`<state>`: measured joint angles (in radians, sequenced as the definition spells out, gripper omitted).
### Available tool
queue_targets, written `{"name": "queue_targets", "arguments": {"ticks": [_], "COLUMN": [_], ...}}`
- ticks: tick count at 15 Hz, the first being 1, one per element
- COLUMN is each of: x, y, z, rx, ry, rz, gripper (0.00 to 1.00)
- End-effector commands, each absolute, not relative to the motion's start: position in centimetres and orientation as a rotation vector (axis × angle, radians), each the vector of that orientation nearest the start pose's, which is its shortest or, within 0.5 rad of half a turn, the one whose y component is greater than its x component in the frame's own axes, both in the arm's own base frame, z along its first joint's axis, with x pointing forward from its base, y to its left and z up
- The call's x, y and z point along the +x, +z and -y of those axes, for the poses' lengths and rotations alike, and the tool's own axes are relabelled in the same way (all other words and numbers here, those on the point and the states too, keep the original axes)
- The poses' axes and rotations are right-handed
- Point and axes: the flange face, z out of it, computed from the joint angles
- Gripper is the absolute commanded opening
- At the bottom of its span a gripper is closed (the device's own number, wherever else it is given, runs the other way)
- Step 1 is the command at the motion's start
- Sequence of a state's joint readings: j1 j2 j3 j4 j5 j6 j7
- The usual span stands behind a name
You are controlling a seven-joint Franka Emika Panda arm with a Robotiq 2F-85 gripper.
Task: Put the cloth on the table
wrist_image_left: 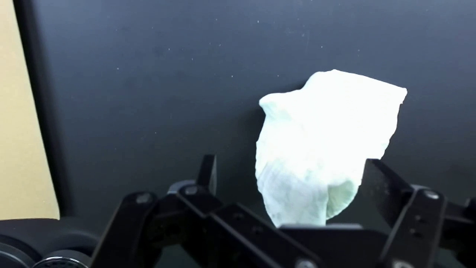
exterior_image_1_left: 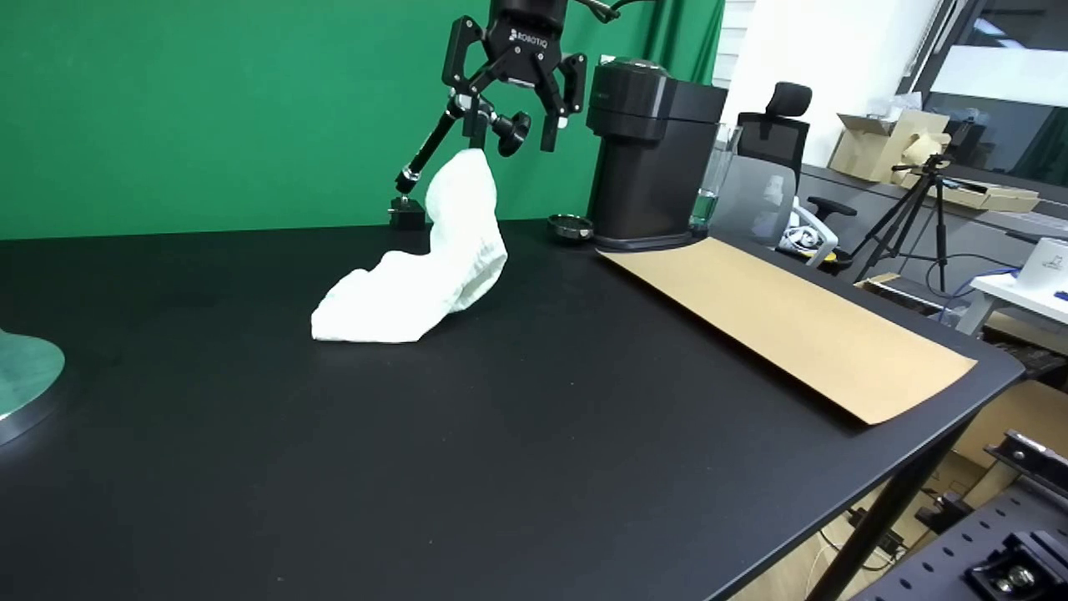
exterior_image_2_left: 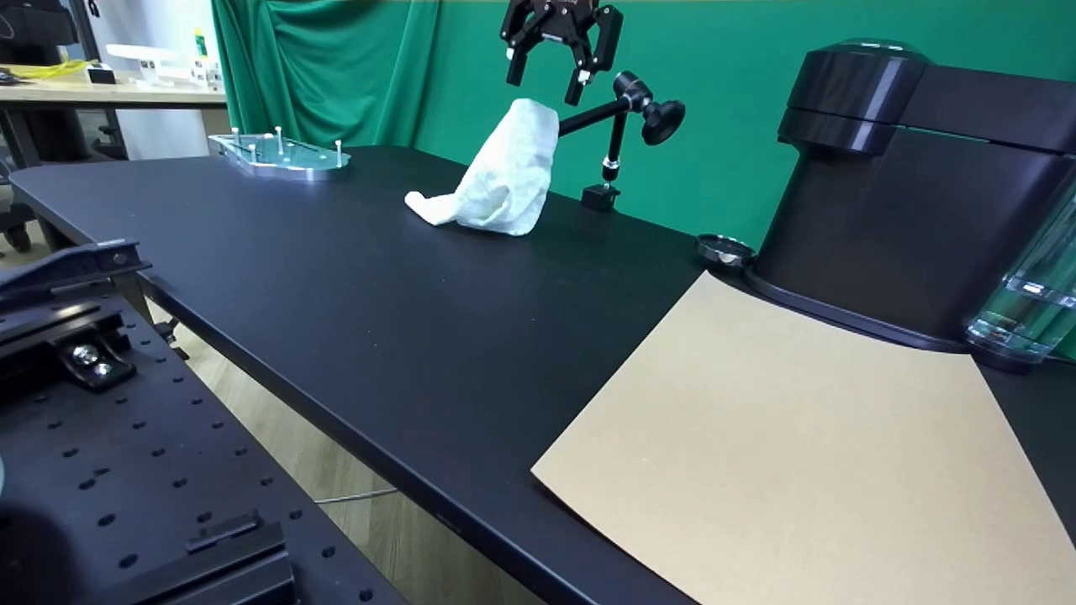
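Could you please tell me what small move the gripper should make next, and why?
Probably move the gripper gently down and over to the cloth's peak, to close on it: its jaws stand wide apart without gripping it, and the black stand's arm still holds the cloth's peak up, so the placing is not done.

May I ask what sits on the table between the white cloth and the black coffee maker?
A small dark round dish sits between the white cloth and the black coffee maker in an exterior view.
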<state>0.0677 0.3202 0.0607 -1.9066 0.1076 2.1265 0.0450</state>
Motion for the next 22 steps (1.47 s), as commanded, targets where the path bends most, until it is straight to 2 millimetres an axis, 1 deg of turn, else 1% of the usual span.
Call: {"name": "queue_targets", "arguments": {"ticks": [1, 3, 4, 5, 6, 9, 11, 15, 17, 22], "x": [62.6, 63.0, 63.2, 63.3, 63.5, 63.8, 63.8, 63.9, 63.8, 62.7], "y": [32.8, 32.8, 32.8, 32.7, 32.7, 32.2, 32.0, 31.7, 31.8, 32.9], "z": [-9.3, -9.8, -10.0, -10.1, -10.1, -10.3, -10.3, -10.3, -10.2, -9.8], "rx": [-3.0, -2.996, -2.997, -3.001, -3.005, -3.01, -3.011, -3.01, -3.008, -2.989], "ry": [0.126, 0.107, 0.094, 0.089, 0.084, 0.079, 0.084, 0.087, 0.093, 0.128], "rz": [-0.077, -0.085, -0.09, -0.095, -0.095, -0.113, -0.12, -0.135, -0.139, -0.116], "gripper": [1.0, 1.0, 0.9, 0.74, 0.68, 0.45, 0.32, 0.04, 0.0, 0.0]}}
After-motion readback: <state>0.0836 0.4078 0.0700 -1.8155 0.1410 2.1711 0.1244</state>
